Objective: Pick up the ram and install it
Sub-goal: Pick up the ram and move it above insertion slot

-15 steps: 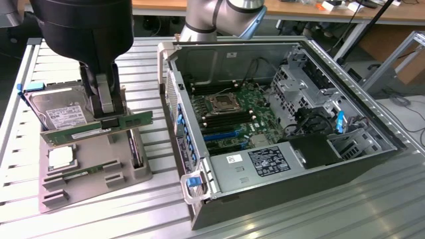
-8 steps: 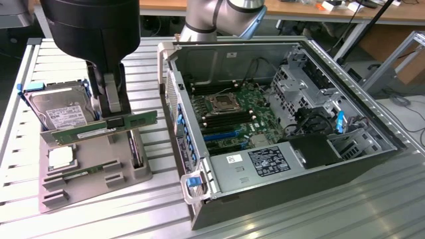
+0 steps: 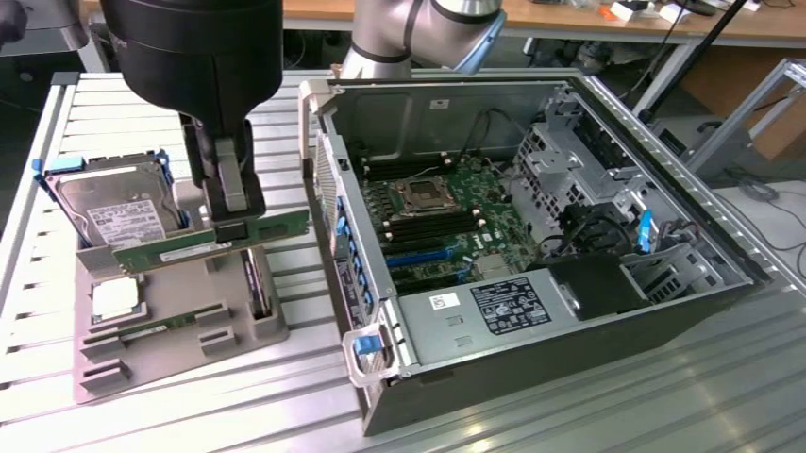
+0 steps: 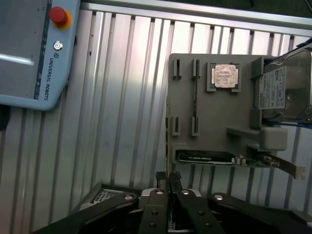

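One ram (image 3: 208, 243) hangs in the gripper (image 3: 230, 229) in the exterior view. It is pinched tight and sits tilted, up above the gray tray (image 3: 176, 363). An open computer case (image 3: 416, 109) sits on the exterior view's right. In the wrist view, the gripper squeezes the thin stick over the tray's edge, with a silver chip (image 4: 224, 75) farther off.

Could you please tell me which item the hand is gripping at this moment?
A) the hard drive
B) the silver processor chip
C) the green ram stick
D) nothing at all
C: the hand is closed on the ram, while the hard drive and the processor chip rest on the grey holder.
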`<state>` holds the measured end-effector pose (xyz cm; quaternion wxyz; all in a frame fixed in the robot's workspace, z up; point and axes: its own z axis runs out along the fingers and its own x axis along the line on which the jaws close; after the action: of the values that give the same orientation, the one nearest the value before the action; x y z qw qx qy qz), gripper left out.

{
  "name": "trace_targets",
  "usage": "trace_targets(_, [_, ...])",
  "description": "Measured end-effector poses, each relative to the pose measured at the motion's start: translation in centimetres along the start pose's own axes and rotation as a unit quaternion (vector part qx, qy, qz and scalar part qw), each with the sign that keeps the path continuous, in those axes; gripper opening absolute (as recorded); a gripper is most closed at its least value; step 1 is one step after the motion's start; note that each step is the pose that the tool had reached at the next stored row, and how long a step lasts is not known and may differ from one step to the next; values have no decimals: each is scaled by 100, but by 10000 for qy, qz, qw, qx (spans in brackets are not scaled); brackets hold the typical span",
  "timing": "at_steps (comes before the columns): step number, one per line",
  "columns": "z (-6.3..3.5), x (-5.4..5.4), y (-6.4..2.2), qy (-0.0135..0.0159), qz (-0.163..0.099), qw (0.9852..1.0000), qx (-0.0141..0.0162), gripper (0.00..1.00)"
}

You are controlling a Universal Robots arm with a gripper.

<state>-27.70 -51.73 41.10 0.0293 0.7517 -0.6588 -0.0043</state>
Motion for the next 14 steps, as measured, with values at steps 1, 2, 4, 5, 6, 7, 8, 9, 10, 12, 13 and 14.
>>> trace_targets(1, [-1,3,-21,6,0,10000,-1,12])
trace_targets(2, [-1,5,-40,12,1,10000,-1,12])
trace_targets(4, [-3,10,-74,21,1,10000,-3,12])
trace_targets(5, [-3,12,-87,23,1,10000,-3,12])
trace_targets(6, [-3,13,-98,25,1,10000,-3,12])
trace_targets(7, [-4,15,-112,26,1,10000,-3,12])
trace_targets(8, [-4,16,-126,26,1,10000,-3,12])
trace_targets(9, [-5,19,-139,2,0,10000,0,12])
trace_targets(10, [-5,21,-155,-130,-6,9999,18,12])
trace_targets(12, [-6,24,-178,-309,-14,9995,41,12])
trace_targets(13, [-7,25,-186,-377,-17,9993,50,12])
trace_targets(14, [-7,26,-194,-428,-20,9991,57,12])
